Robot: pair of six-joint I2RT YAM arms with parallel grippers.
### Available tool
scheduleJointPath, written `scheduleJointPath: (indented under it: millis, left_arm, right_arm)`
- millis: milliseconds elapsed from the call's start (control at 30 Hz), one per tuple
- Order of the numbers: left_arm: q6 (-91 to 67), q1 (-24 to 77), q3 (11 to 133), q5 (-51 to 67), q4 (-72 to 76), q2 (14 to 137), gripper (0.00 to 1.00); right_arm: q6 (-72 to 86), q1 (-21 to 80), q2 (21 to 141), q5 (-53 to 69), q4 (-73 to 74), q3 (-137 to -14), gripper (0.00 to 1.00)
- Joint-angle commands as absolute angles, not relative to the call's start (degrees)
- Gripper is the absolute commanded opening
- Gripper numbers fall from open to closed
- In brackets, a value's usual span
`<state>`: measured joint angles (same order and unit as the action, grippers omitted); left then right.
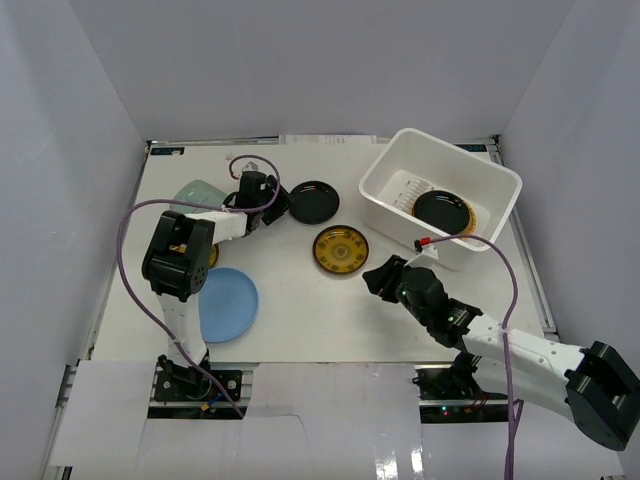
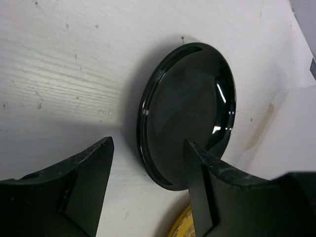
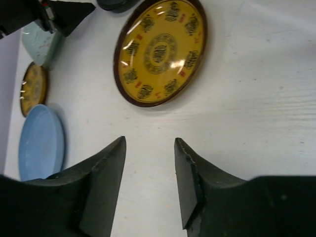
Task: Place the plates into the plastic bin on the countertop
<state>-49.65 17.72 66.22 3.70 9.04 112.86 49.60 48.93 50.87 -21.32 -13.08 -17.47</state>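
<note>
On the countertop lie a glossy black plate, a gold-patterned plate, a light blue plate and a mint-green oblong plate. The white plastic bin at the right holds another black plate on top of a tan one. My left gripper is open at the black plate's left edge; in the left wrist view the black plate has its near rim between the fingers. My right gripper is open and empty, just short of the gold-patterned plate.
A second gold-patterned plate lies partly under the left arm, beside the light blue plate. A purple cable loops over the left side. Grey walls enclose the countertop on three sides.
</note>
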Motion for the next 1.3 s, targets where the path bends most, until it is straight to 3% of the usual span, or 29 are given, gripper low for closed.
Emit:
scheduleJointPath:
  millis: [0, 133, 167, 267, 433, 500, 800, 900, 933, 967, 1100, 1267]
  left_arm:
    - [-52.03, 17.31, 66.89, 6.23, 11.51, 114.69, 0.68]
    - [-53.17, 17.31, 67.06, 7.47, 13.01, 116.8, 0.57]
    - [-53.35, 17.31, 67.32, 7.64, 13.36, 117.42, 0.47]
    - [-53.7, 17.23, 67.67, 8.0, 14.32, 118.04, 0.36]
    - [-53.35, 16.96, 68.73, 8.17, 14.41, 118.83, 0.07]
    - [-53.26, 16.61, 68.21, 8.09, 14.41, 118.48, 0.0]
    - [-54.05, 15.73, 59.16, 5.63, 16.26, 105.05, 0.0]
    - [-54.49, 15.73, 54.85, 4.75, 16.79, 97.93, 0.0]
    - [-54.58, 15.65, 53.8, 4.31, 16.79, 96.08, 0.0]
    - [-54.75, 15.73, 51.44, 3.96, 16.7, 91.8, 0.0]
    - [-54.67, 15.65, 48.17, 2.73, 15.83, 81.69, 0.0]
    - [-54.58, 15.64, 49.74, 5.26, 13.54, 72.44, 0.0]
  right_arm:
    - [56.5, 49.31, 54.22, -28.64, -22.49, -15.48, 0.52]
    - [59.58, 49.22, 60.46, -30.23, -25.65, -15.21, 0.54]
    - [60.2, 49.22, 62.82, -30.58, -26.53, -15.55, 0.54]
    - [61.96, 49.04, 67.84, -32.69, -28.12, -17.22, 0.53]
    - [65.56, 46.94, 78.72, -32.7, -30.41, -21.08, 0.52]
    - [66.44, 45.88, 81.2, -31.39, -32.33, -21.62, 0.52]
    - [68.11, 43.07, 91.13, -28.3, -35.51, -26.19, 0.48]
    - [68.64, 42.98, 93.95, -27.43, -35.68, -27.94, 0.26]
    - [68.82, 42.98, 94.04, -27.33, -35.86, -28.04, 0.13]
    - [69.08, 43.07, 93.78, -27.07, -36.82, -27.78, 0.08]
    - [67.25, 43.85, 85.65, -25.67, -44.3, -21.02, 0.08]
    - [53.99, 44.56, 68.14, -25.84, -34.3, -24.42, 0.08]
